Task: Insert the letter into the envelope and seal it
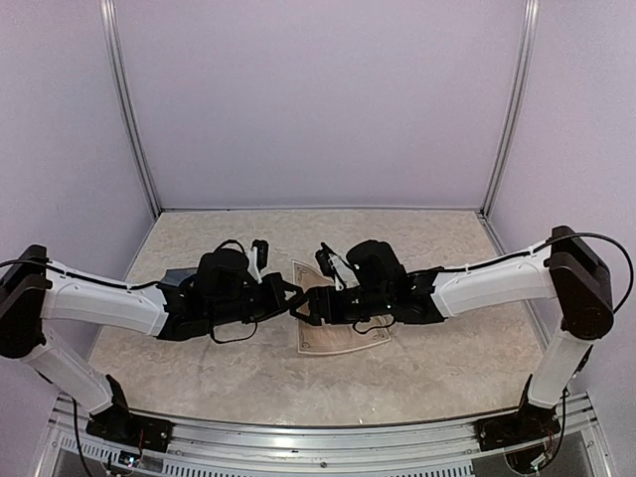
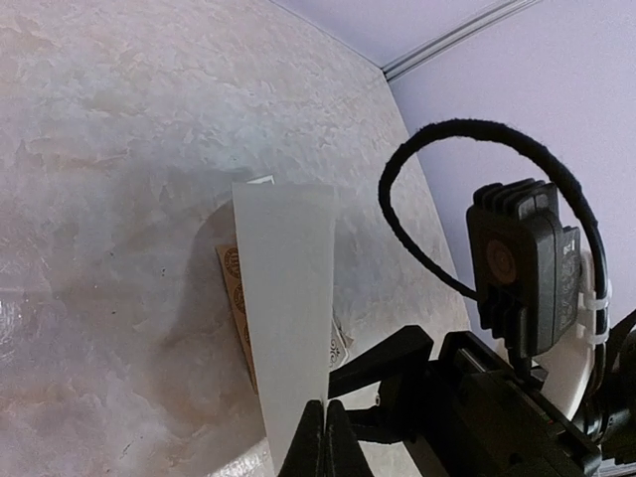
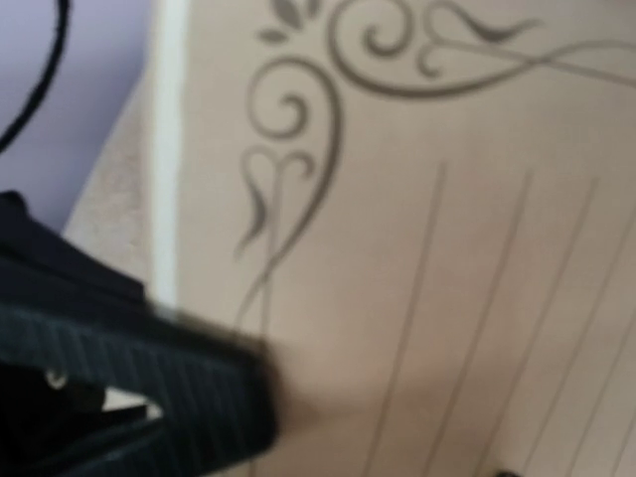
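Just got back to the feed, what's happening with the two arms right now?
Both arms meet over the letter at mid-table. The left pincer is shut on one edge, lifting it so the white back shows. The right pincer sits low over the bordered face; it is open, not gripping. The envelope peeks out under the left arm, so nothing is inserted yet.

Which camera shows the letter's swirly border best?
The right wrist view: the letter fills it, swirls close up. The top view shows it small and partly hidden. The left wrist view shows mainly its white back.
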